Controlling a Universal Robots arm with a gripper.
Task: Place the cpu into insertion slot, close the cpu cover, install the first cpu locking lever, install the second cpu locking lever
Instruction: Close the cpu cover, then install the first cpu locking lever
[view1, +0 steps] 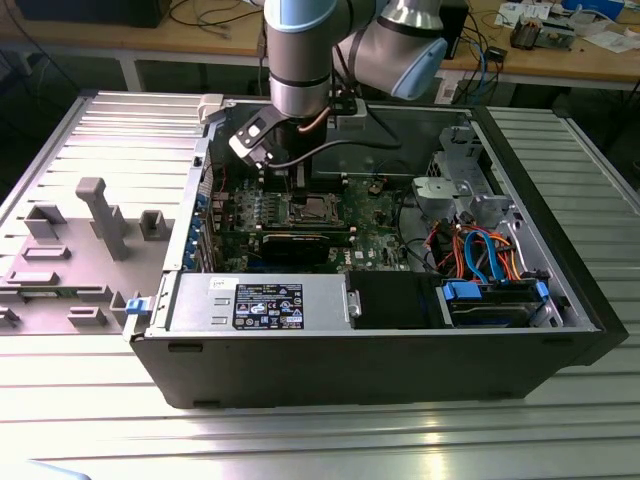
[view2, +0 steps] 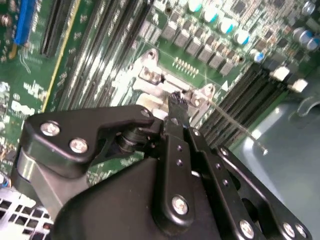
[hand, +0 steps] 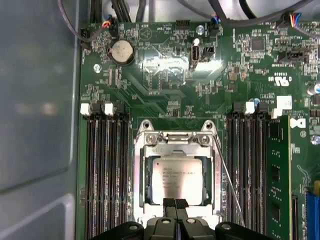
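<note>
Silvery-grey and flat, the cpu (hand: 177, 175) lies seated in the insertion slot (hand: 148, 197), framed by the cpu cover (hand: 176, 148), which seems lowered over it. The jaws are pinched together, empty, fingertips (hand: 169, 204) at the cover's edge. A locking lever (hand: 230, 185) slants loose beside the slot: thin springy wire, probably best pushed near its free end, gently, the chip beneath being fragile.
</note>
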